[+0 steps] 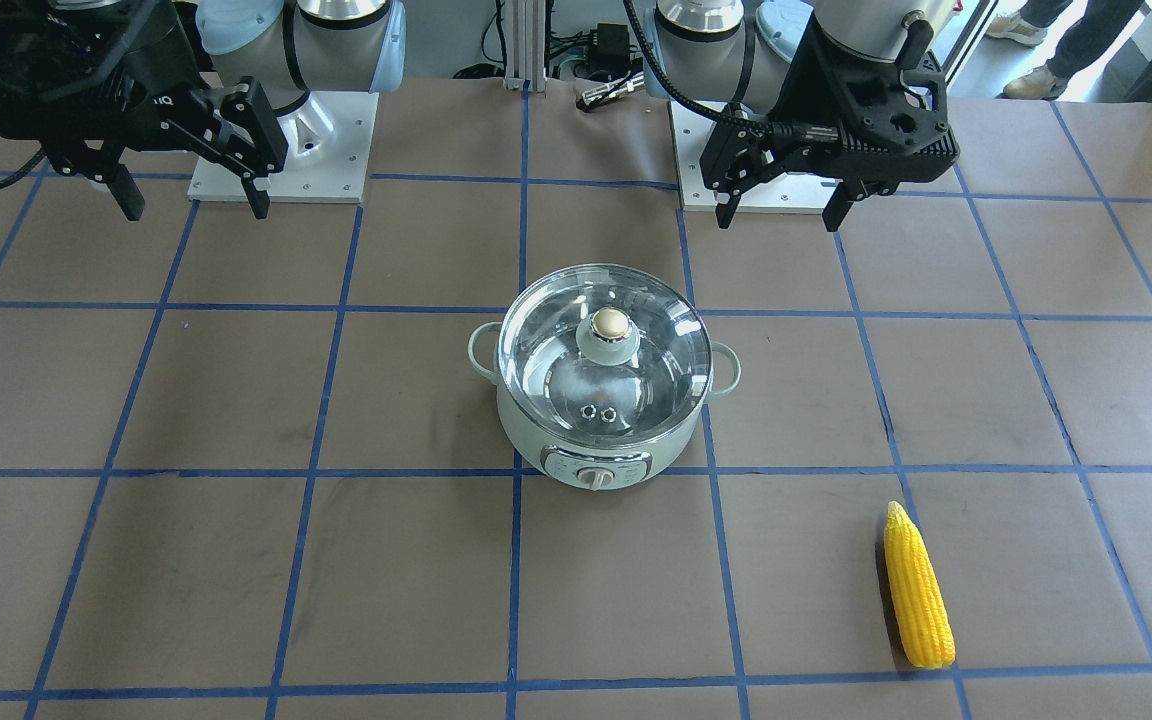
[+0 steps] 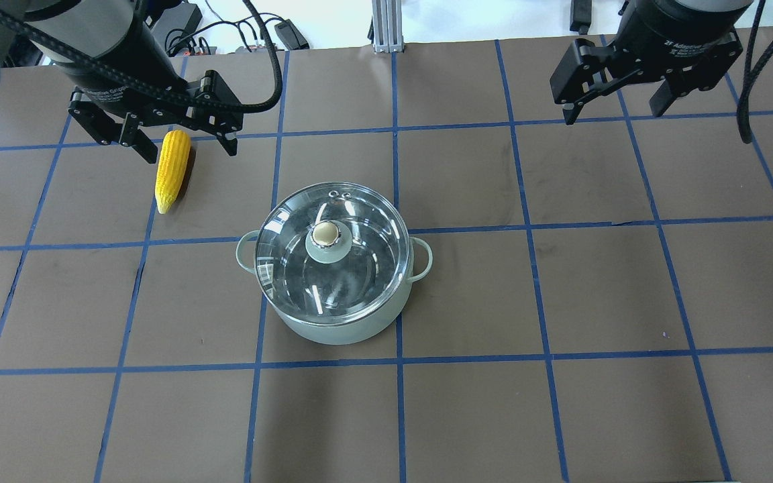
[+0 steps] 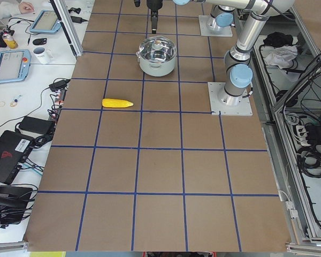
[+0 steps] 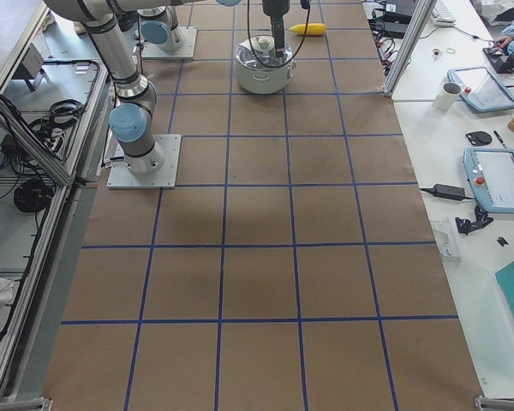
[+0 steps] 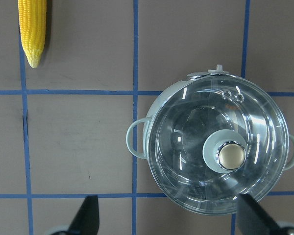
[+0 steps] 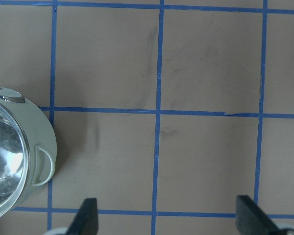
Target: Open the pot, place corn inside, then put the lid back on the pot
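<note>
The pale mint-green pot (image 1: 533, 438) stands mid-table with its control knob facing away from me. The clear glass lid (image 1: 652, 365) with its beige-capped knob sits shut on it. The pot (image 2: 335, 333) and lid (image 2: 364, 267) also show in the overhead view. The yellow corn (image 1: 918, 590) lies on the table on my left side, far from my base, apart from the pot. It also shows in the overhead view (image 2: 172, 171). My left gripper (image 1: 781, 208) hangs open and empty high over the table; its wrist view shows the corn (image 5: 32, 29) and lid (image 5: 186, 147). My right gripper (image 1: 194, 205) is open and empty, raised.
Brown paper with a blue tape grid covers the table (image 2: 561, 288). The arm base plates (image 1: 281, 150) sit at my edge. Aluminium posts (image 3: 64, 24) and side desks with tablets and cables stand beyond the far edge.
</note>
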Robot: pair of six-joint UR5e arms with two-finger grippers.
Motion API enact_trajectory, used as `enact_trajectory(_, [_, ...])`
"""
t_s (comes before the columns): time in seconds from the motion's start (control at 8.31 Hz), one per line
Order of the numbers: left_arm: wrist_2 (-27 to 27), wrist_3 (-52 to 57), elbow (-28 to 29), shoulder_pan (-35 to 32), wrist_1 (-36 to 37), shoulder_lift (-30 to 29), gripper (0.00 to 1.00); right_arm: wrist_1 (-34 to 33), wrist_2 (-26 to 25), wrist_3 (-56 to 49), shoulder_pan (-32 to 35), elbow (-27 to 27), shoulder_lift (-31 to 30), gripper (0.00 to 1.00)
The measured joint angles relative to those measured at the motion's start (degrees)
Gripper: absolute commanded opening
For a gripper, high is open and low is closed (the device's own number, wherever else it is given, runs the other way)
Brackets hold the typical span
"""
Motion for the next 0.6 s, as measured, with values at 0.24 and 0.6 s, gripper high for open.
enact_trajectory(0.24, [0.0, 0.0, 0.0, 0.0, -0.1, 0.0, 1.0, 0.0, 0.2, 0.0, 0.1, 0.4, 0.0, 1.0])
enact_trajectory(0.6, [0.0, 0.0, -0.2, 0.1, -0.5, -0.1, 1.0, 0.0, 0.2, -0.2, 0.1, 1.1, -0.3, 1.0])
